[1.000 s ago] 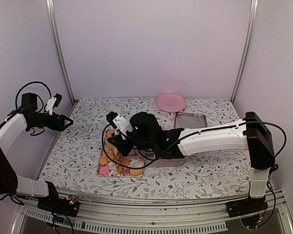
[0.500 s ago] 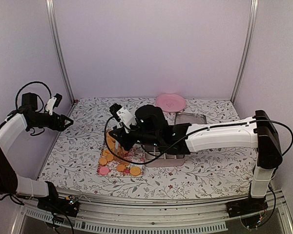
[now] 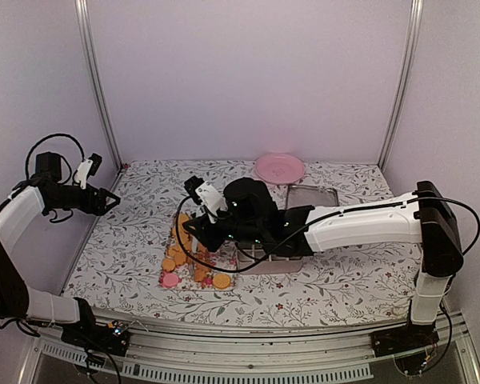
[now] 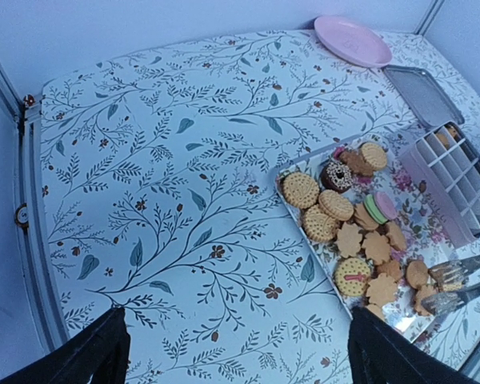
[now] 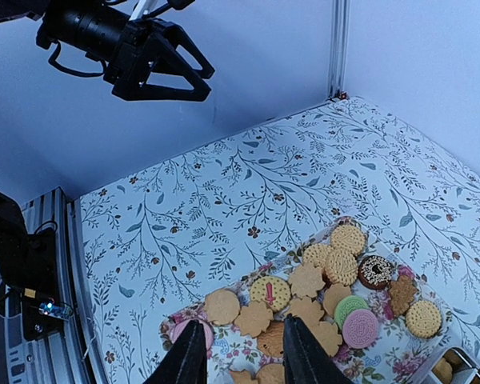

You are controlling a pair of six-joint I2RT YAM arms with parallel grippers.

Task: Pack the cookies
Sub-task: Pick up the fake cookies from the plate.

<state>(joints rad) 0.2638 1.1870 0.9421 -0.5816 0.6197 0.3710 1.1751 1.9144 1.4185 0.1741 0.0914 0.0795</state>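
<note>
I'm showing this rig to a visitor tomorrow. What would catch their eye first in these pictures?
First the cookies, a mostly golden pile left of centre, with the right pincer hovering open well above them. Then the pink plate at the far edge, and the left pincer hanging wide open off to the left.

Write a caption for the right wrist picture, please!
Right gripper poised open above the cookies, with the open left gripper raised beyond.
</note>
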